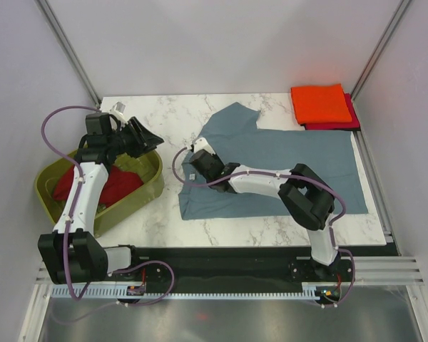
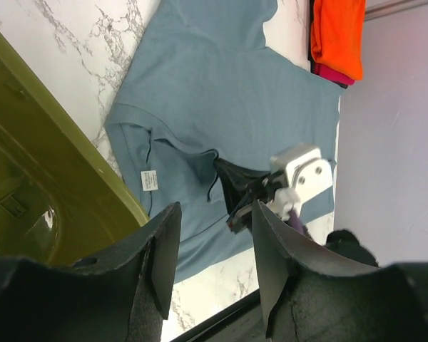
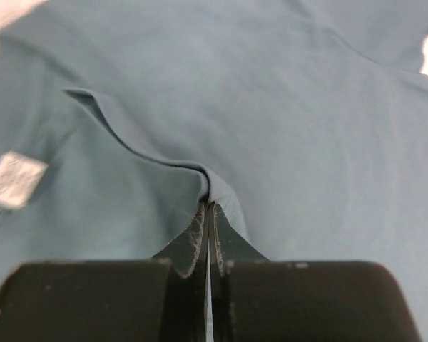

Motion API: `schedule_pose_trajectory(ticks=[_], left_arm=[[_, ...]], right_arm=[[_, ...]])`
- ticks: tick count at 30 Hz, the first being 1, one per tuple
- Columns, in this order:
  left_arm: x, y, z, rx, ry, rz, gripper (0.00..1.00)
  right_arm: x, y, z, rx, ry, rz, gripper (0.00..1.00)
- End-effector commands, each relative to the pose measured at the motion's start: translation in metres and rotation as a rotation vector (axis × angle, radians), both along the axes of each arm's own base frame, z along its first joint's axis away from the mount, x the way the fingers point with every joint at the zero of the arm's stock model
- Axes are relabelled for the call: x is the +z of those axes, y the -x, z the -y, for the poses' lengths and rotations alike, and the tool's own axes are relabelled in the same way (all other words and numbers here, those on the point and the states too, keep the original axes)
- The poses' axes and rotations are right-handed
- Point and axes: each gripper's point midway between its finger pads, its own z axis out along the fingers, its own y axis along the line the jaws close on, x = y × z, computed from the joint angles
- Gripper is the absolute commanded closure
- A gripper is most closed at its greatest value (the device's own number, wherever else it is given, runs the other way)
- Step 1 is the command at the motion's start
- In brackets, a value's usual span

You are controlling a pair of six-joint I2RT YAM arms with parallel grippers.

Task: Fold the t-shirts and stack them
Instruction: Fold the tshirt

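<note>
Right gripper (image 3: 208,208) is pinching the blue-grey t-shirt (image 1: 299,151) by its collar rim, jaws closed, at the shirt's left end; its length is running toward the table's (image 1: 164,121) right edge. Left gripper (image 2: 215,214) is hovering open by the tub (image 1: 148,187).

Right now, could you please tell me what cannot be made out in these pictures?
1. Top view: the left arm covers part of the red shirt in the tub.
2. Top view: the orange shirt hides all but an edge of the magenta shirt.
3. Right wrist view: the label on the blue shirt is too blurred to read.
</note>
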Motion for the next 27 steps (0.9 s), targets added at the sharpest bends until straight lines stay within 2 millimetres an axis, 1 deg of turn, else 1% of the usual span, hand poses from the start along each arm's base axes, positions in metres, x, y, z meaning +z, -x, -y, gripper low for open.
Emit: schedule_pose_trajectory(ticks=[1,3,4,9,12,13,16,19,27], left_arm=[[0.006,-0.003,0.0,-0.017,-0.02,0.054,0.48],[0.006,-0.002,0.0,-0.018,-0.022,0.056,0.48],[0.006,-0.002,-0.001,-0.015,-0.022,0.056,0.48],[0.005,-0.003,0.001,-0.02,-0.019,0.053,0.48],[0.004,-0.004,0.005,-0.043,-0.004,0.043,0.48],[0.007,-0.005,0.007,-0.056,0.004,0.048,0.48],[0.007,-0.006,0.01,-0.066,0.006,0.044,0.48],[0.004,-0.006,0.009,-0.061,-0.006,0.042,0.48],[0.004,-0.004,0.004,-0.038,-0.049,0.056,0.47]], right_arm=[[0.032,-0.029,0.024,-0.082,-0.034,0.047,1.0],[0.028,-0.034,0.029,-0.09,-0.053,0.028,1.0],[0.027,-0.04,0.036,-0.106,-0.062,0.021,1.0],[0.025,-0.052,0.047,-0.129,-0.1,0.001,1.0],[0.017,-0.051,0.045,-0.125,-0.11,-0.022,1.0],[0.013,-0.051,0.046,-0.13,-0.105,-0.027,1.0],[0.013,-0.053,0.046,-0.143,-0.113,-0.024,1.0],[0.017,-0.056,0.048,-0.158,-0.133,-0.018,1.0],[0.013,-0.064,0.07,-0.244,-0.148,-0.018,1.0]])
